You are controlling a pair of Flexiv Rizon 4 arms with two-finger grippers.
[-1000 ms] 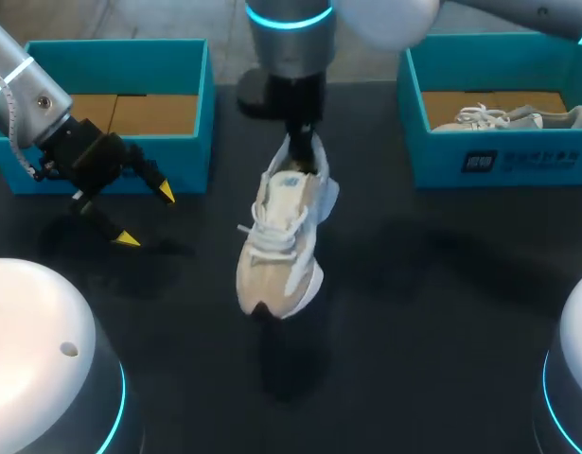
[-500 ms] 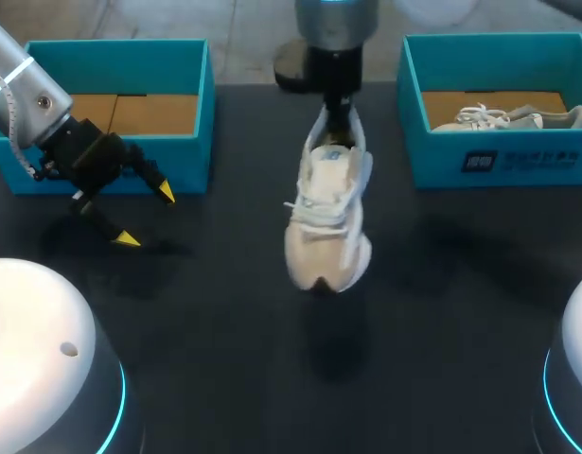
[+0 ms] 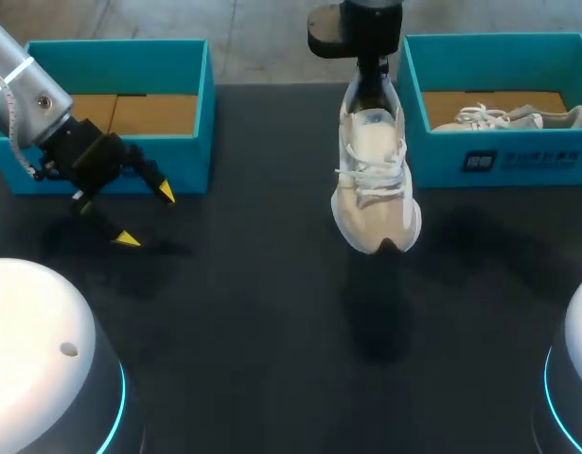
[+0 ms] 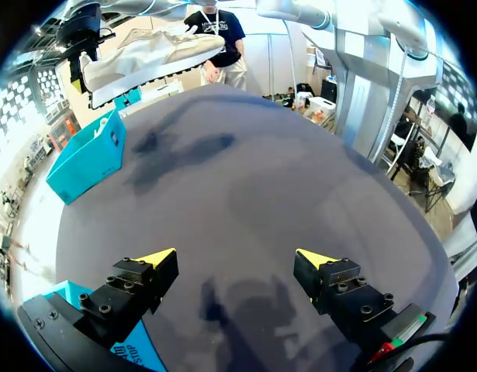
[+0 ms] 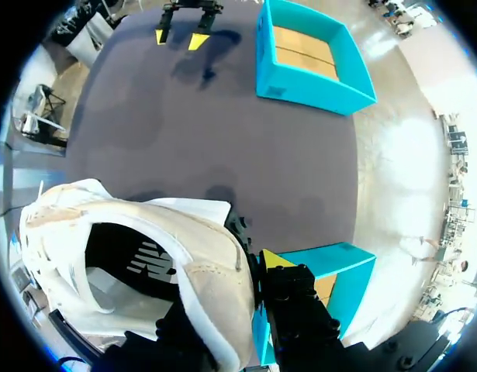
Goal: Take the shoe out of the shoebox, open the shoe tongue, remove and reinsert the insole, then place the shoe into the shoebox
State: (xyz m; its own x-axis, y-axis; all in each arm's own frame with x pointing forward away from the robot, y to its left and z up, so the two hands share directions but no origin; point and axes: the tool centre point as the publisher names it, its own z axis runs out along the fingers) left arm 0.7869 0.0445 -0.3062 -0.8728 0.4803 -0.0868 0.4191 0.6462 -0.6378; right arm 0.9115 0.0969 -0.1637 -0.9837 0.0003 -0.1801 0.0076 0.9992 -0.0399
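At the far middle of the table (image 3: pixel 272 359), the right gripper (image 3: pixel 370 93) is clamped on the heel of the shoe (image 3: pixel 374 180). It holds the shoe in the air, laces up and toe pointing back toward the robot, with a shadow on the dark top beneath it. The head view hides the fingers behind the wrist and the heel. The right wrist view shows one yellow tip (image 5: pixel 273 260) pressed against the outside of the heel collar, while the other finger is lost inside the dark opening of the shoe (image 5: pixel 145 256). Only the left wrist view shows the shoe (image 4: pixel 145 58) from below, with its pale ridged sole roughly level above the table.

The shoe hangs just beside the left wall of the right shoebox (image 3: pixel 432 161); that wall stands between it and the inside. A second shoe (image 3: pixel 508 118) lies in that box, its lower part hidden by the front wall.

Well apart, the left gripper (image 3: pixel 145 216) hangs low over the table with its fingers spread wide and nothing between them, just in front of the left shoebox (image 3: pixel 111 57), whose brown cardboard floor shows
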